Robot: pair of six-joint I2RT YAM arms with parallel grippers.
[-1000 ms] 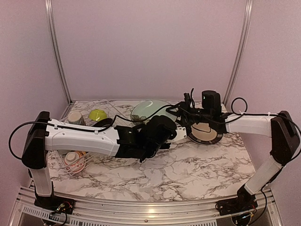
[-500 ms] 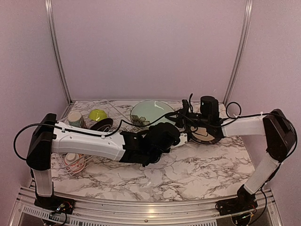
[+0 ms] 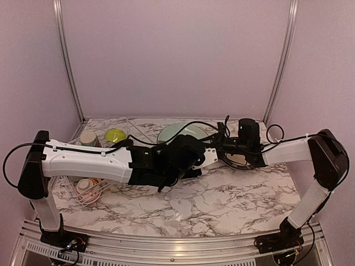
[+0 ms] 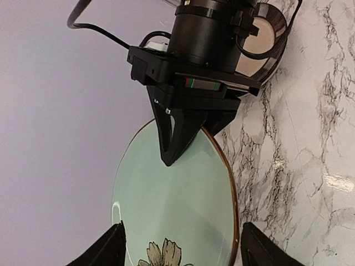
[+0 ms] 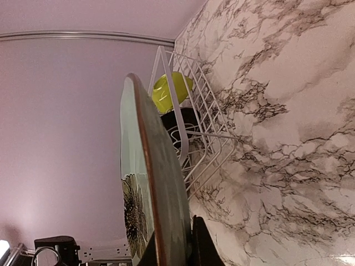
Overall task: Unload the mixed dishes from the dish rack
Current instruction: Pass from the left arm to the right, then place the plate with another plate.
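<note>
Near the worktop's (image 3: 233, 194) far edge, the pale green plate (image 4: 177, 205) hangs tilted beside the dish rack (image 5: 194, 111).
Its rim is pinched by the right gripper (image 4: 170, 158); the left gripper (image 4: 186, 249), clamped a second ago, stands spread; the black-rimmed cream plate (image 3: 239, 160) lies alongside.

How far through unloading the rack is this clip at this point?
Done: one black-rimmed cream plate lies on the marble table, outside the dish rack. In hand: the pale green plate is gripped at its rim by the shut right hand, the open left hand straddling it. Left: the dish rack holds at least a lime-green bowl, a beige mug and a red-patterned piece.
</note>
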